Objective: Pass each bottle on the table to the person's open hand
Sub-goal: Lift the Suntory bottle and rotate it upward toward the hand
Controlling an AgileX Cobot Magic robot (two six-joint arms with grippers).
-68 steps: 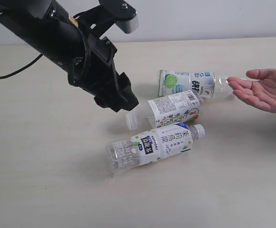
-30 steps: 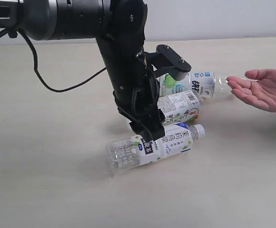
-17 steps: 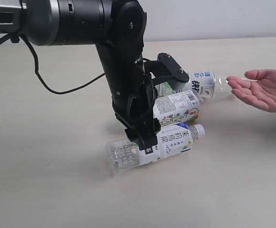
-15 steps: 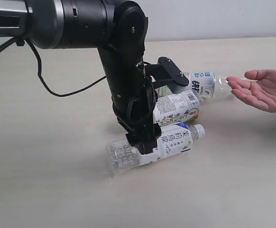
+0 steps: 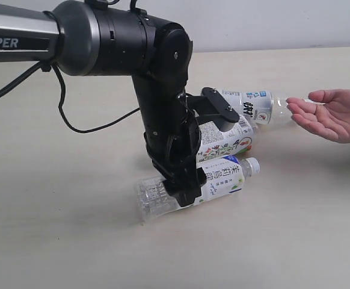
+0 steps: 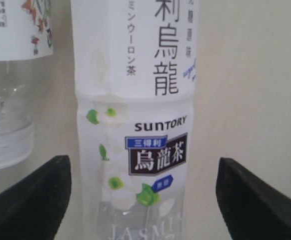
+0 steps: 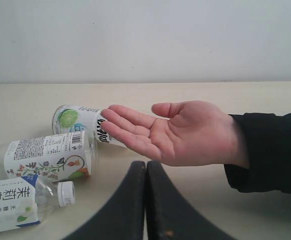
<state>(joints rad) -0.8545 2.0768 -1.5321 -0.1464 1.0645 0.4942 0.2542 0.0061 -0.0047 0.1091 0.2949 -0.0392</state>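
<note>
Jasmine tea bottle (image 5: 217, 177): left gripper (image 5: 184, 191) straddles it, no grip yet

Three bottles show, all lying on their sides on the table (image 5: 73, 229). The jasmine tea bottle is nearest, the floral-label bottle (image 5: 229, 135) is just behind it, and the lime-label bottle (image 5: 253, 105) is farthest. Its clear end is near the open hand (image 5: 334, 117); contact can't be told. A fourth is not in view.

Left gripper is down over the jasmine tea bottle's mid-body, jaws spread wide, one each side. The wrist view shows bare table in both gaps, so nothing is clamped. It sits near mid-length, probably so the bottle lifts level. The floral-label bottle's neck lies close by one jaw and could get nudged on closing.

Right gripper (image 7: 145, 200) is pinched closed and empty, facing the palm. The open hand waits palm-up beside the bottles.
</note>
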